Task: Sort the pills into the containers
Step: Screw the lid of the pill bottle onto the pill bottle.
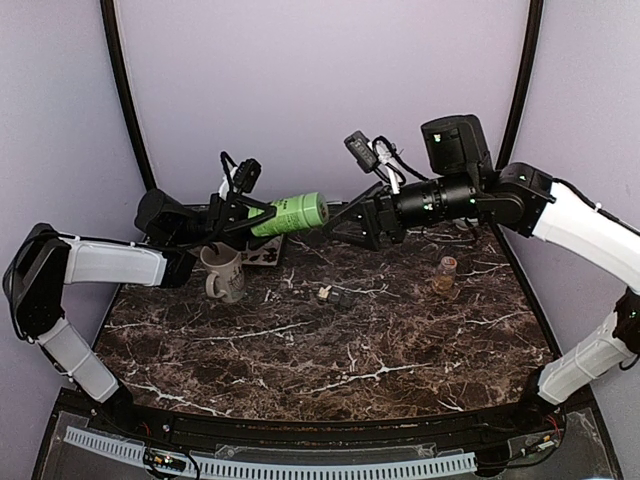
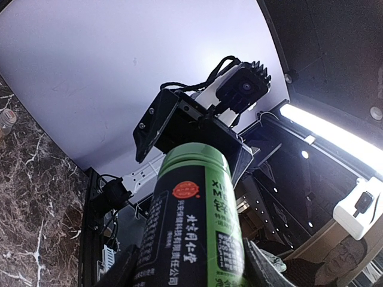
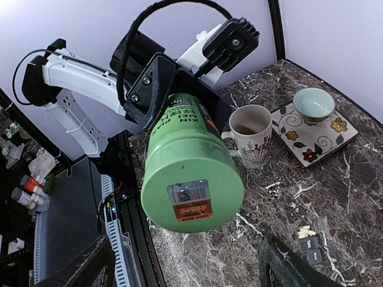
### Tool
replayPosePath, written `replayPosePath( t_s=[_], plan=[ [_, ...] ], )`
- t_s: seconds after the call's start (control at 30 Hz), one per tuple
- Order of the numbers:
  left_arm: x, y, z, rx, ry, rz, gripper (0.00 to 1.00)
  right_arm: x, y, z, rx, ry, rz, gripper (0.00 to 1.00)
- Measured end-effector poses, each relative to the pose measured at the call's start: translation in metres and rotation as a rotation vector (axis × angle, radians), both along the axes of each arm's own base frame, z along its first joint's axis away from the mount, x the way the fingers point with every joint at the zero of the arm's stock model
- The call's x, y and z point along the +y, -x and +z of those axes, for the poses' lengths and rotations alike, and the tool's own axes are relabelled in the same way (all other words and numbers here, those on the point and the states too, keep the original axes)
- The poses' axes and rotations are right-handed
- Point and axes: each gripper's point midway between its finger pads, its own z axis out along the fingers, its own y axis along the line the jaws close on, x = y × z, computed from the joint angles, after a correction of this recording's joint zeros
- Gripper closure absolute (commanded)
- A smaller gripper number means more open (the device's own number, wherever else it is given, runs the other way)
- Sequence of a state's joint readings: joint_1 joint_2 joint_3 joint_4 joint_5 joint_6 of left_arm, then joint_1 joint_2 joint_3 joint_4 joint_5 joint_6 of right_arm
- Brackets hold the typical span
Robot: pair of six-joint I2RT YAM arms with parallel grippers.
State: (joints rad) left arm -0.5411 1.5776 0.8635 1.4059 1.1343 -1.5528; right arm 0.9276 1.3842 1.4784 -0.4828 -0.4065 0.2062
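Observation:
My left gripper [image 1: 262, 216] is shut on a green bottle [image 1: 292, 213] and holds it level above the table's back, lid end pointing right. In the left wrist view the bottle [image 2: 191, 221] fills the gap between both fingers. My right gripper [image 1: 345, 226] stands open just off the lid [image 3: 192, 186], its fingers [image 3: 290, 266] spread wider than the lid and apart from it. Tan-yellow pills [image 3: 306, 232] lie at one end of the dark grey containers [image 3: 310, 248] on the marble mid-table, the containers [image 1: 343, 297] being a low strip. I cannot tell whether the pills sit inside a compartment.
A white flowered mug [image 1: 223, 272] stands at the back left under the bottle. Behind it a patterned tile [image 3: 311, 134] carries a pale teal bowl [image 3: 314, 103]. A small amber jar [image 1: 447, 272] stands at the right. Purple walls close the back and sides.

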Motion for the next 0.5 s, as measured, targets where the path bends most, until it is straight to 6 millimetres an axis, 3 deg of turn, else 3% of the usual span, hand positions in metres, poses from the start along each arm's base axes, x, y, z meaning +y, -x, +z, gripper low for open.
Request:
replayPosePath(
  t_s=[0.17,0.5],
  plan=[
    [-0.001,0.002,0.001,0.006,-0.002,-0.030,1.00,0.008,0.005,-0.004,-0.023,0.032,0.029,0.17],
    [-0.003,0.002,-0.002,0.023,-0.017,-0.067,1.00,0.016,-0.002,0.007,-0.083,0.040,0.027,0.19]
  ],
)
